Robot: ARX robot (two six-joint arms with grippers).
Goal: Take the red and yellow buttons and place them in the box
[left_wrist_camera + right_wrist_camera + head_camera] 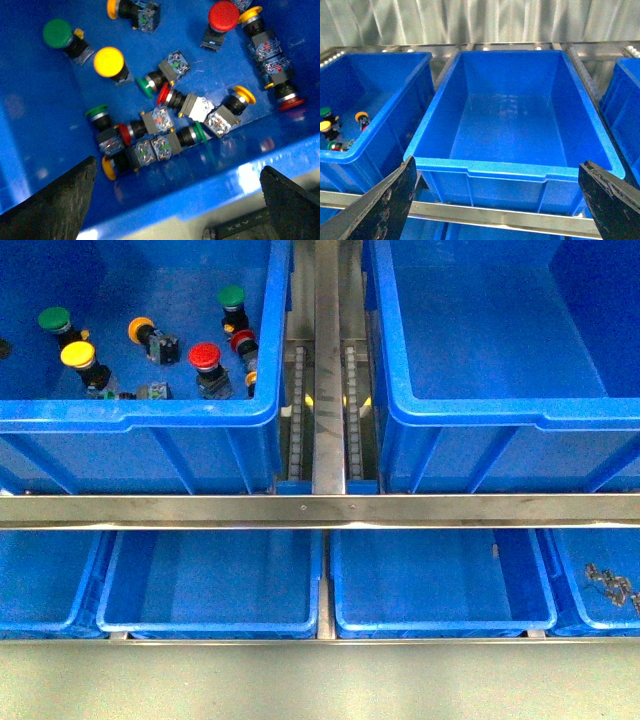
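Observation:
Several red and yellow buttons lie mixed with green ones in the upper left blue bin (pixel 140 418). In the front view a yellow cap (pixel 77 355) and a red cap (pixel 204 356) stand out. The left wrist view looks down on them: a red button (pixel 223 15), a yellow button (pixel 109 61) and a tangled cluster near the bin's wall. My left gripper (pixel 175 210) hangs open above that wall, holding nothing. The box (pixel 480 412) is the empty upper right bin. My right gripper (pixel 497 207) is open in front of the box (pixel 510 170). Only a dark tip of my left gripper shows in the front view, at the left edge.
A steel rail (pixel 320 510) runs across below both bins, and a roller track (pixel 328 370) separates them. Shallow blue trays (pixel 210 625) sit on the lower shelf; the rightmost holds small metal parts (pixel 612 585). Another blue bin (pixel 625 95) stands right of the box.

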